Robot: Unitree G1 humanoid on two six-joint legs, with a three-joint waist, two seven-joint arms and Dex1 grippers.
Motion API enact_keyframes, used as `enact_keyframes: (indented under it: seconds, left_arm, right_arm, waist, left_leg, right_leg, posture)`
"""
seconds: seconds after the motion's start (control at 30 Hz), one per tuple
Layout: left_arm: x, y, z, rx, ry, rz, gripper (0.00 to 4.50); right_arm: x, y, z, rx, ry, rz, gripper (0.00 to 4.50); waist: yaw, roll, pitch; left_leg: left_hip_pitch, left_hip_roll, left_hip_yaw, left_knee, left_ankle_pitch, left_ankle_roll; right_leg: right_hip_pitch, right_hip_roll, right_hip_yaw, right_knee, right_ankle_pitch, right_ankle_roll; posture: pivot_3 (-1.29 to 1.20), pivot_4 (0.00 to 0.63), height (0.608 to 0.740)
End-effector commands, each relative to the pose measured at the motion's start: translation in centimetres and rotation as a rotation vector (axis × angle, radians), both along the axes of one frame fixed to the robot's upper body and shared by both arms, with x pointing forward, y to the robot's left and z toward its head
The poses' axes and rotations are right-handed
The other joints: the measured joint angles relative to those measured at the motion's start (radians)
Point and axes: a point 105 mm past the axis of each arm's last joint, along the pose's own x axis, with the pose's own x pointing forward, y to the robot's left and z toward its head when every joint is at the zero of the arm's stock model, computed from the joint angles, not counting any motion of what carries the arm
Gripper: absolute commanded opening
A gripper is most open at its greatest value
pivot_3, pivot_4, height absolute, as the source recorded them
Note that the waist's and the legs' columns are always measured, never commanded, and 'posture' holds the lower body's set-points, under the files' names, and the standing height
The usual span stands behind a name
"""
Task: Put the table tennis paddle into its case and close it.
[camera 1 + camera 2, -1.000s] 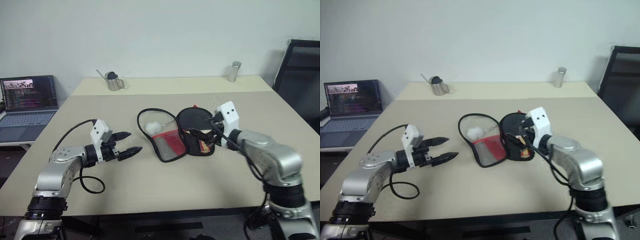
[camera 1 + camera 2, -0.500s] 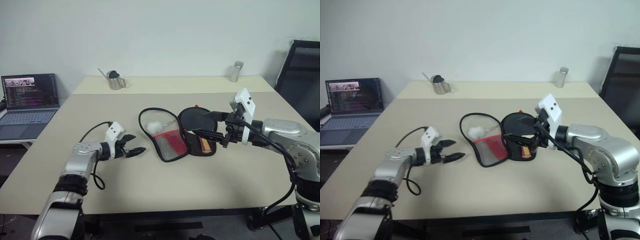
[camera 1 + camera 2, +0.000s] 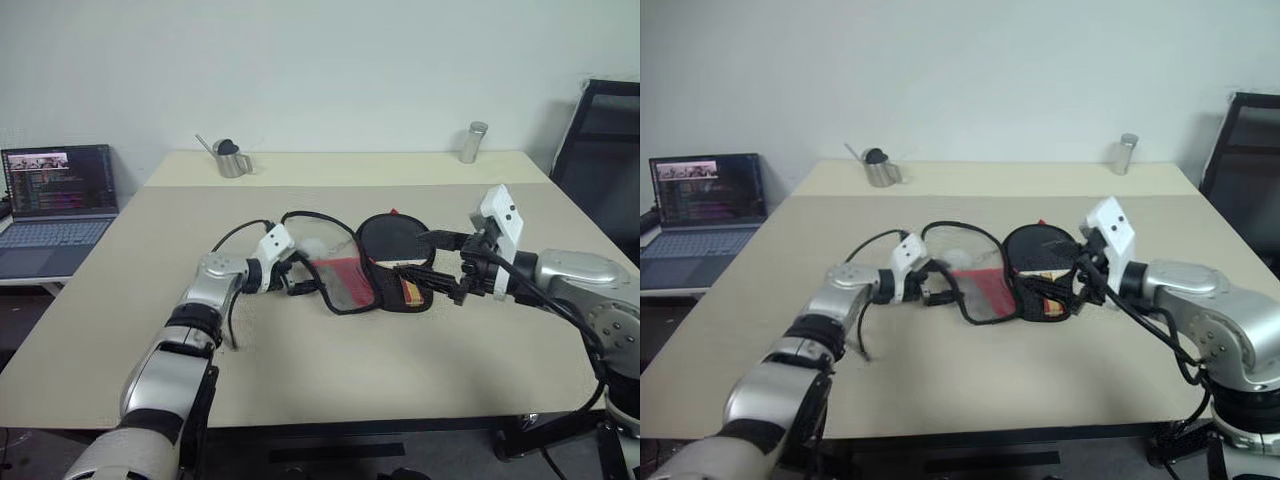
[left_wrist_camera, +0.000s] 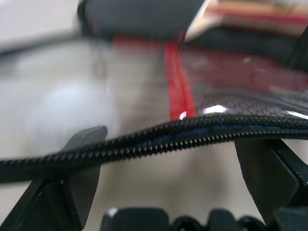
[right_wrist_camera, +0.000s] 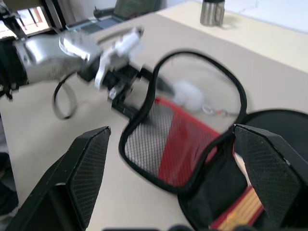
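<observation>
The case [image 3: 338,283] lies unzipped at the table's middle, its mesh flap with the red stripe spread to the left. The table tennis paddle [image 3: 411,291] rests on the case's black right half, its wood-and-red handle pointing toward me. My left gripper [image 3: 300,281] is open at the flap's left rim. In the left wrist view the zipper edge [image 4: 192,132] runs across between the two fingers [image 4: 72,178]. My right gripper [image 3: 436,262] hovers open just right of the paddle, holding nothing. The right wrist view looks over the mesh flap [image 5: 168,144] at the left gripper [image 5: 126,91].
A white ball [image 3: 318,245] sits inside the flap's pocket. A laptop [image 3: 55,200] stands on a side desk at the left. A metal pot [image 3: 230,160] and a metal tumbler [image 3: 470,142] stand at the table's far edge. A black chair [image 3: 600,150] is at the right.
My left gripper has reached right and forward across the table to the case's flap and now straddles its zipper rim. My right gripper has risen a little and is still at the case.
</observation>
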Motion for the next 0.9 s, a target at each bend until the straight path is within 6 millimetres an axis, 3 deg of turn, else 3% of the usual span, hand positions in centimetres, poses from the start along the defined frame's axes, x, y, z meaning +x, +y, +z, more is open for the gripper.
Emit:
enact_keyframes:
  seconds: [0.03,0.13,0.33,0.57,0.7,0.9]
  left_arm:
    - [0.1,-2.6,4.3,-0.015,-0.106,-0.107,4.50]
    - [0.2,-4.5,4.8,0.003,-0.111,-0.147,4.50]
    - [0.9,-8.2,3.9,0.012,-0.092,-0.118,4.50]
    - [1.1,-10.6,3.1,-0.036,-0.088,-0.073,4.50]
    - [1.0,-9.5,3.7,-0.084,-0.094,-0.091,4.50]
    - [0.7,-5.2,4.2,-0.175,-0.106,-0.088,4.50]
  right_arm:
    - [-0.9,-1.3,0.8,-0.021,-0.040,-0.023,4.47]
    - [-1.0,-1.9,0.7,-0.033,-0.034,-0.050,4.47]
    - [-1.4,-2.9,0.3,-0.039,-0.017,-0.111,4.47]
    - [-0.7,-4.2,0.0,-0.040,0.002,-0.215,4.47]
    - [0.6,-4.7,-0.4,-0.047,0.009,-0.271,4.47]
    - [3.7,-5.0,-2.2,0.000,0.076,-0.309,4.47]
  waist:
    - [0.002,0.000,0.000]
    - [0.004,0.000,0.000]
    - [0.000,-0.001,0.000]
    - [-0.002,-0.001,0.001]
    - [-0.003,-0.001,0.001]
    - [-0.010,-0.001,0.001]
  left_leg:
    - [0.000,0.000,0.000,0.000,0.000,0.000]
    - [-0.001,-0.001,0.000,0.001,0.000,0.000]
    - [-0.001,0.000,0.001,0.001,0.000,0.000]
    - [-0.001,0.000,0.001,0.001,0.000,0.000]
    - [-0.001,0.000,0.001,0.001,0.000,0.000]
    - [0.002,0.001,0.003,0.001,0.000,0.000]
  right_leg:
    - [0.000,0.000,0.000,0.000,0.000,0.000]
    - [0.000,0.000,0.000,-0.001,0.000,0.000]
    - [0.000,0.000,-0.001,0.000,0.000,0.000]
    - [0.000,0.000,-0.001,0.000,0.000,0.000]
    - [0.000,0.000,-0.001,0.000,0.000,0.000]
    - [0.000,0.001,0.001,0.001,0.000,0.000]
  posture:
    - [0.00,0.150,0.740]
    - [0.00,0.150,0.740]
    - [0.00,0.150,0.740]
    - [0.00,0.150,0.740]
    - [0.00,0.150,0.740]
    - [0.00,0.150,0.740]
